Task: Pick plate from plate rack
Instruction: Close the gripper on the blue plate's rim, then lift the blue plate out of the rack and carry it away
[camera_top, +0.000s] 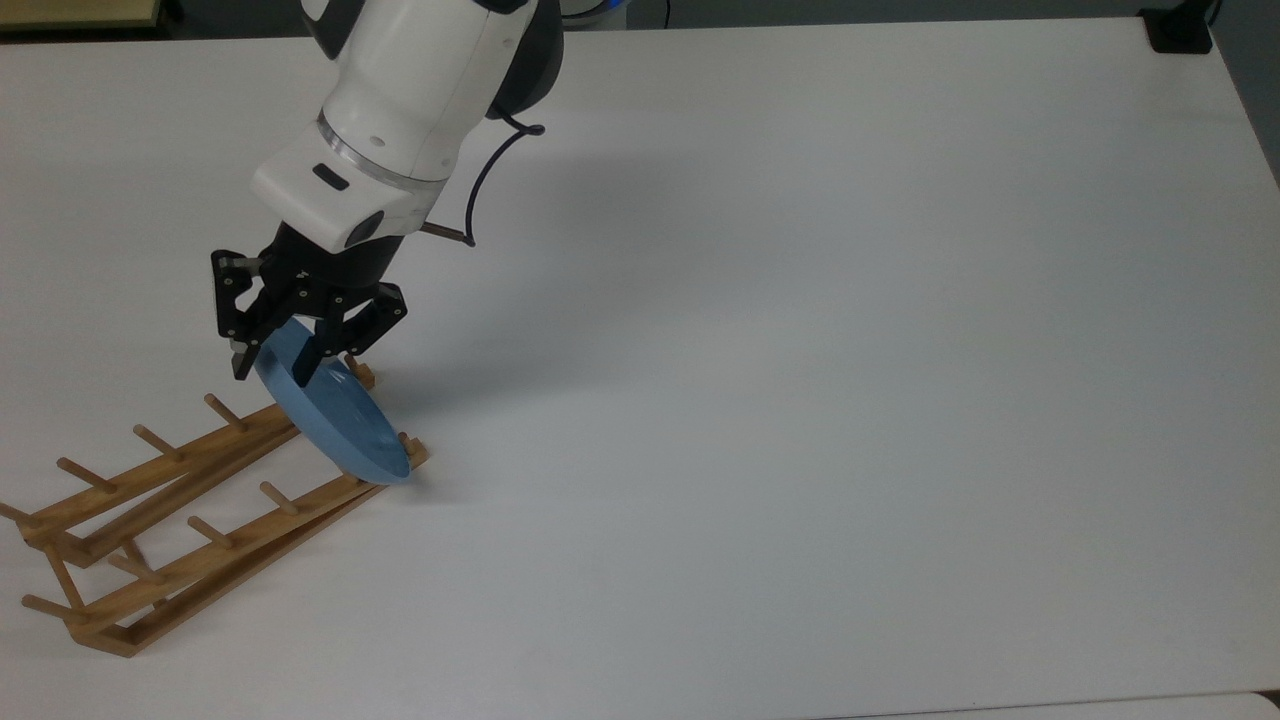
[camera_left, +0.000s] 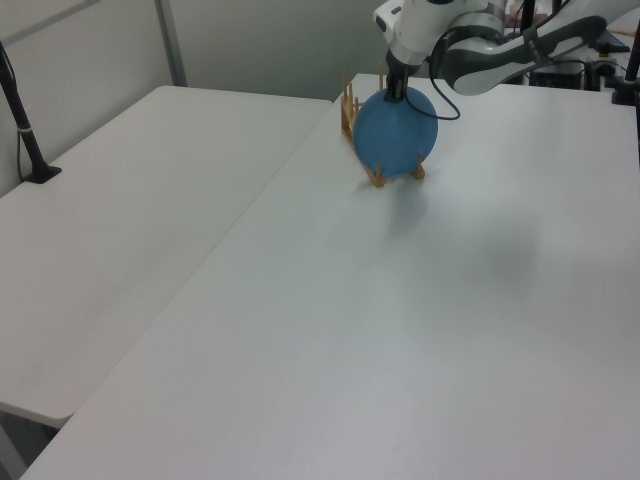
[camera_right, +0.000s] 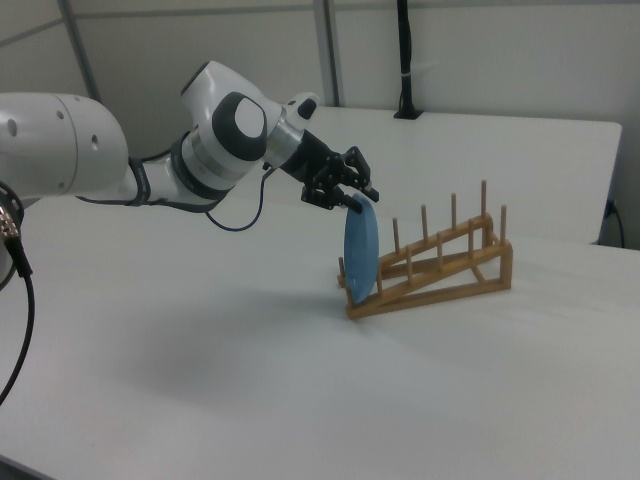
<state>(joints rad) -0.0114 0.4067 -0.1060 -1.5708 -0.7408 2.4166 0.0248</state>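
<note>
Pincer (camera_top: 268, 372): you see its two black fingers spread apart, one on each face of the plate's upper rim, straddling it; whether the pads already press on the rim you cannot tell. In the right view the pincer (camera_right: 352, 203) sits at the very top of the plate.
Plate (camera_top: 335, 415): light blue, round, standing on edge and tilted, lodged at one end of the rack, on the top view's right. In the left view you face its flat side (camera_left: 396, 135); in the right view you see it nearly edge-on (camera_right: 359, 255).
Rack (camera_top: 190, 520): light-brown wood, two parallel rails with upright pegs, running from the plate toward the top view's lower left; in the right view it (camera_right: 440, 265) slopes upward away from the plate.
Arm (camera_top: 410, 110): white, reaching down to the plate from the top view's upper edge.
Table (camera_top: 800, 350): white, carrying the rack.
</note>
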